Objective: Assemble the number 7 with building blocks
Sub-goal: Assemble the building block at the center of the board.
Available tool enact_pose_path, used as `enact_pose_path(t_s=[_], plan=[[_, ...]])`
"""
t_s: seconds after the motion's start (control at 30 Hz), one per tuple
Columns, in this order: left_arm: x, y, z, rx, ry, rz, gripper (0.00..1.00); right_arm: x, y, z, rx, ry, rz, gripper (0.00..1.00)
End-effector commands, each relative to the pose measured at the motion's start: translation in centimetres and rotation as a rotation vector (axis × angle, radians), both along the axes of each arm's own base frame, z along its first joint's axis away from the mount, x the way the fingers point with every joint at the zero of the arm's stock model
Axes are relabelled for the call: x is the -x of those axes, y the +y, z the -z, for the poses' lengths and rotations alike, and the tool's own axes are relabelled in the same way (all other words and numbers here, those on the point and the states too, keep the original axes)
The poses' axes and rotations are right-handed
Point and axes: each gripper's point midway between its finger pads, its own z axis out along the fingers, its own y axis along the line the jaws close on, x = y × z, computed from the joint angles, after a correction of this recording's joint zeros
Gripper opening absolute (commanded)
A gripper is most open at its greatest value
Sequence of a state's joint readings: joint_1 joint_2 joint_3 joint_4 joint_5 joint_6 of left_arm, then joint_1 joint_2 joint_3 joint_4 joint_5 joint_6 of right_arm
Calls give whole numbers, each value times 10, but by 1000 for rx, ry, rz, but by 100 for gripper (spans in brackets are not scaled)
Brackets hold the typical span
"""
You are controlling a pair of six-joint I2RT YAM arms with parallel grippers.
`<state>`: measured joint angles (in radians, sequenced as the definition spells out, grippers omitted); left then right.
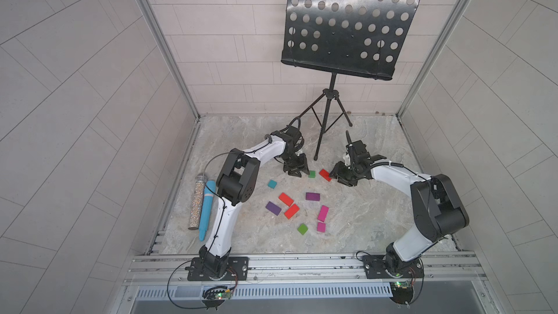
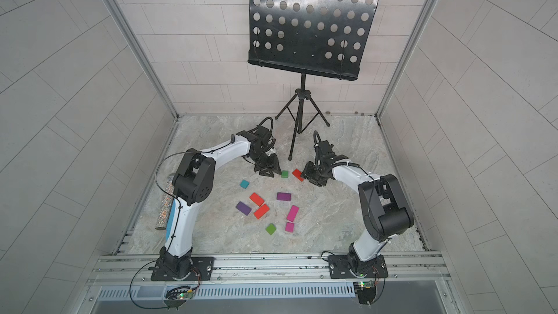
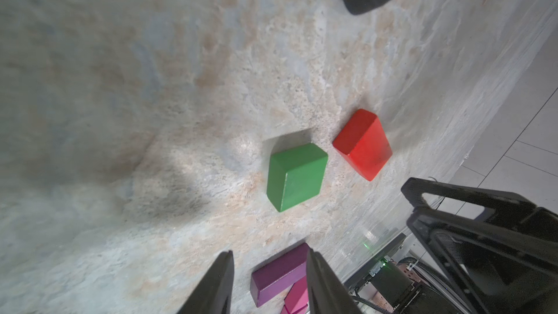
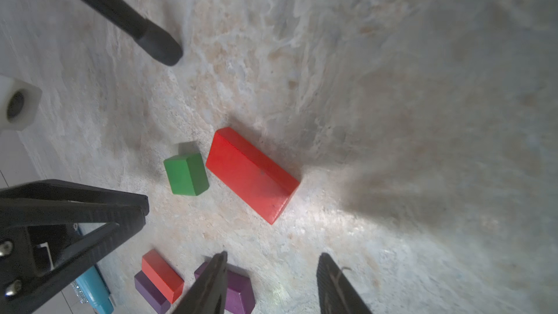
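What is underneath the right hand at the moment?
A red rectangular block lies flat on the table below the right hand, untouched. In both top views the hand covers one end.

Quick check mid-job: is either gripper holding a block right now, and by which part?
Nothing is held: the left gripper and the right gripper each show only empty space between their jaws.

In both top views the whole table (image 1: 377, 231) is seen from high above its 6 o'clock edge, looking down toward the music stand (image 1: 347, 25) at 12 o'clock. The wrist views are taken close over the tabletop, the left faced toward 4 o'clock, the right toward 9 o'clock. The far green block (image 3: 297, 176) and far red block (image 3: 363, 143) are shared by all four.
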<state>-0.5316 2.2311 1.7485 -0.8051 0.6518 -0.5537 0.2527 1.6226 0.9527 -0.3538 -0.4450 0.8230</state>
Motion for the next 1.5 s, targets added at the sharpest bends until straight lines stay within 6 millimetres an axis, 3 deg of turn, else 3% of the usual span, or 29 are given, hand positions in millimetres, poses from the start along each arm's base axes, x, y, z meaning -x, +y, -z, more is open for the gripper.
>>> enact_pose_path(t_s=[0.0, 0.6, 1.0, 1.47], plan=[[-2, -5, 6, 4, 18, -7, 45, -9, -4, 4, -16, 1, 61, 50], [-5, -18, 7, 53, 33, -21, 44, -16, 4, 23, -13, 76, 21, 44], [-6, -24, 10, 63, 46, -33, 37, -16, 9, 27, -11, 102, 6, 39], [-9, -29, 14, 72, 56, -52, 37, -26, 11, 32, 35, 111, -74, 35]])
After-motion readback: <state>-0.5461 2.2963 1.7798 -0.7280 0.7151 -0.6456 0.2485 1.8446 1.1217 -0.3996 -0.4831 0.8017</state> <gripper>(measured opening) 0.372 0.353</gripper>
